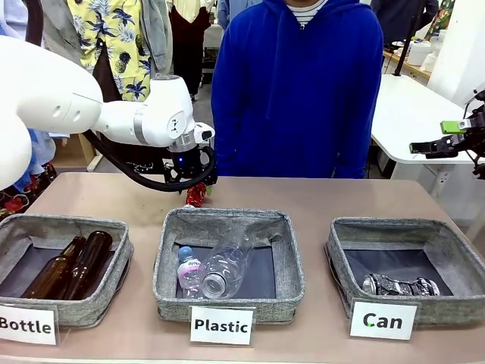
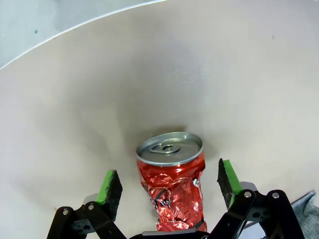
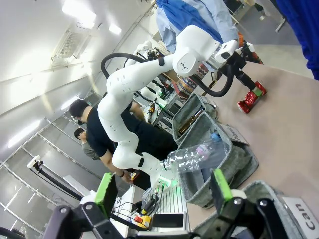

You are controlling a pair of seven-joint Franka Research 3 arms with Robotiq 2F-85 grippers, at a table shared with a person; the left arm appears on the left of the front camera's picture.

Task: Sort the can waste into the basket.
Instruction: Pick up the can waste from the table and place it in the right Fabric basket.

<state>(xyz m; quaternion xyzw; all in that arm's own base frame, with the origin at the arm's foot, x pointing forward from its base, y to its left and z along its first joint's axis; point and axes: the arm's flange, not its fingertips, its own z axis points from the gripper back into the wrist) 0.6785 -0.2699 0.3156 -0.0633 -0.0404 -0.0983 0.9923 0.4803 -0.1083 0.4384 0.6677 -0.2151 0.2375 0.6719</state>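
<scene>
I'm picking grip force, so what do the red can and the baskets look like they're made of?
The red can looks like thin metal: glossy, sharply creased red wall, bright silver lid with pull tab. The "Can" basket, like the other two baskets, looks like soft grey woven or felted fabric with a dark lining; its rim sags slightly.

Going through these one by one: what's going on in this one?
The left hand is open around the crushed red can on the table behind the Plastic basket, not yet closed. The silver can already lies in the Can basket. The right hand waits open, raised off to the side.
</scene>
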